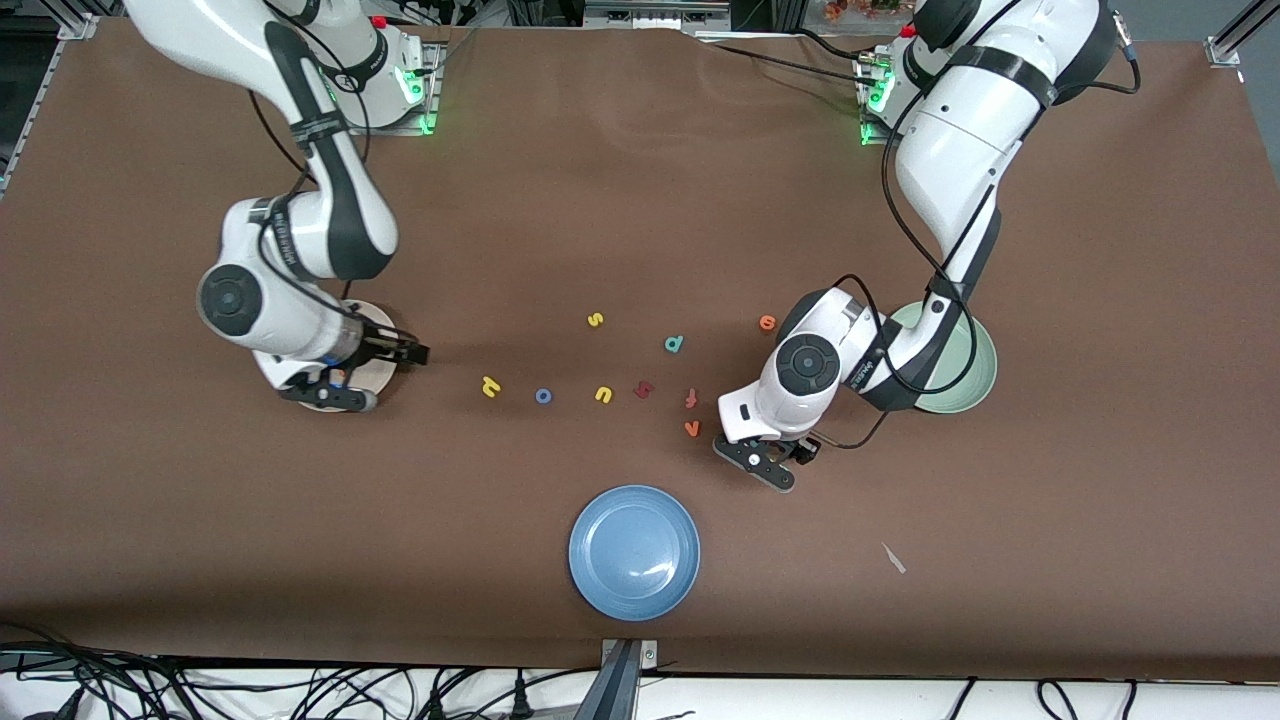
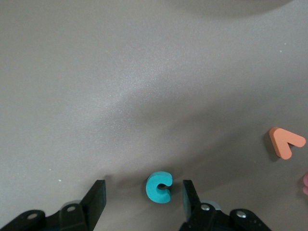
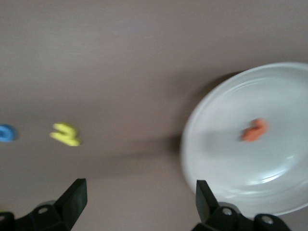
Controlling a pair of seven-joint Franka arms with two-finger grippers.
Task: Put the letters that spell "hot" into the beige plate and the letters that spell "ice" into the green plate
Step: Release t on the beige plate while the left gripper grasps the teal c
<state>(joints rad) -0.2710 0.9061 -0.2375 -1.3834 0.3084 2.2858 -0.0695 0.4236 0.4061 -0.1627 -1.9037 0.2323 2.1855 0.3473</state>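
Observation:
My left gripper (image 1: 775, 462) (image 2: 144, 195) is low over the table beside the green plate (image 1: 975, 372). It is open, and the teal "c" (image 2: 159, 187) lies flat between its fingers, touching neither. My right gripper (image 1: 365, 372) (image 3: 139, 197) hangs open and empty at the edge of the beige plate (image 1: 383, 320) (image 3: 284, 168). An orange letter (image 3: 254, 130) lies in that plate. The yellow "h" (image 1: 490, 387) (image 3: 65, 134) and blue "o" (image 1: 543, 396) (image 3: 6, 133) lie on the table toward the right arm's end. The orange "e" (image 1: 767, 322) lies near the green plate.
Loose letters lie mid-table: yellow "s" (image 1: 595, 319), teal "d" (image 1: 674, 344), yellow "u" (image 1: 603, 394), a dark red letter (image 1: 644, 389), a pinkish-red one (image 1: 691, 398) and an orange angular one (image 1: 692, 428) (image 2: 285, 142). A blue plate (image 1: 634, 552) sits nearest the front camera.

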